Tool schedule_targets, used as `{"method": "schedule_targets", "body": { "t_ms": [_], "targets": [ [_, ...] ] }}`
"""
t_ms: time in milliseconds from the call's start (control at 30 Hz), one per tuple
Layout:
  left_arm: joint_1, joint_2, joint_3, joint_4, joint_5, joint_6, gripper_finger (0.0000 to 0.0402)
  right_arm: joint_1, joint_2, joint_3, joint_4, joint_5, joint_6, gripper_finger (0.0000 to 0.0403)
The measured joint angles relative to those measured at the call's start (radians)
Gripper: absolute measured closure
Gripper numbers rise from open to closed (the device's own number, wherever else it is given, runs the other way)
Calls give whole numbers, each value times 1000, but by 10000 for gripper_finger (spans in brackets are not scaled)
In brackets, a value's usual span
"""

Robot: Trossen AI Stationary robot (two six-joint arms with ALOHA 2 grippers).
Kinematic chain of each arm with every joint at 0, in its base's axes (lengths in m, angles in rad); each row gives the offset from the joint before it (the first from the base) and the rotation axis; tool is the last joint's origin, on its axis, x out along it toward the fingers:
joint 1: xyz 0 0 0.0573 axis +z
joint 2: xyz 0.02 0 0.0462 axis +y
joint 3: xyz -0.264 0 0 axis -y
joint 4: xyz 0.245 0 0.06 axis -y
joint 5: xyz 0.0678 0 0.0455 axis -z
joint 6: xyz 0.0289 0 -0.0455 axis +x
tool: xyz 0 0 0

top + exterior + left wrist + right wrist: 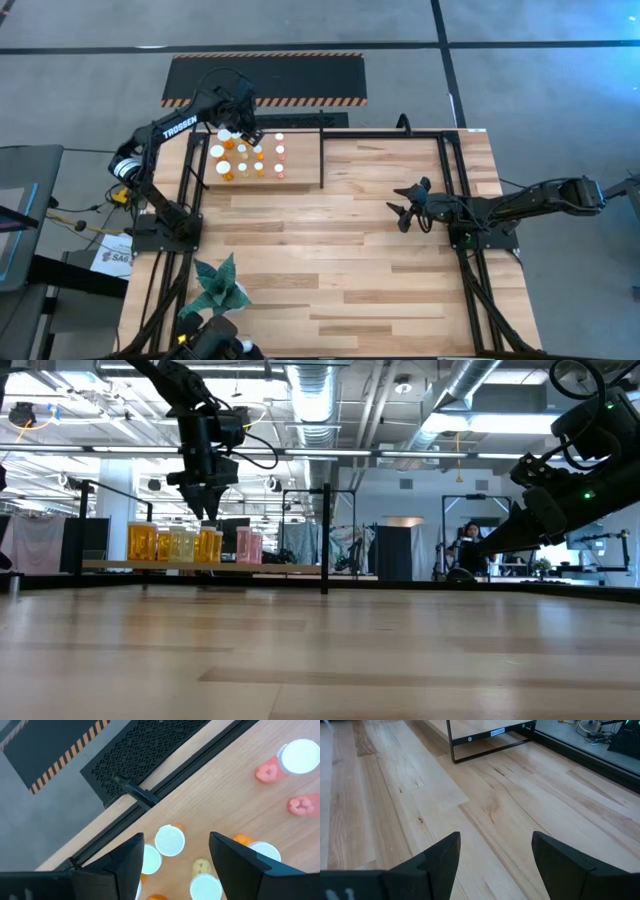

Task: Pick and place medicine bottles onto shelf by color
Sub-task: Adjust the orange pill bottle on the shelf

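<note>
The medicine bottles [250,155] stand grouped on the shelf [297,178] in the upper left of the high view. Orange and amber bodies occupy the left part of the group; pinkish-red bodies occupy the right part. No bottle is visible elsewhere on the table [340,270], so the sorting appears to be at or near completion.

The left gripper [247,128] hangs directly above the group. Its fingers [125,865] are spread and hold nothing; white caps show between and below them in the left wrist view. This suggests a release just made or a final adjustment. The right gripper [404,210] waits over the bare boards at center right of the high view, fingers apart and empty.

The surface is light butcher-block wood inside a black metal frame. A black panel [265,78] with hazard-striped edges lies at the upper center. A green leafy plant stands at the lower left. The low view shows an open workshop with ceiling ducts and a person [466,550] at right of center.
</note>
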Motion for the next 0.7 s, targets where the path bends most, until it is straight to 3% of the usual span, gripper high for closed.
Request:
{"method": "schedule_targets", "body": {
  "t_ms": [700],
  "targets": [
    [-1,1,-156,179,-45,-1,189,0,0,0,0,0,0,132]
  ]
}}
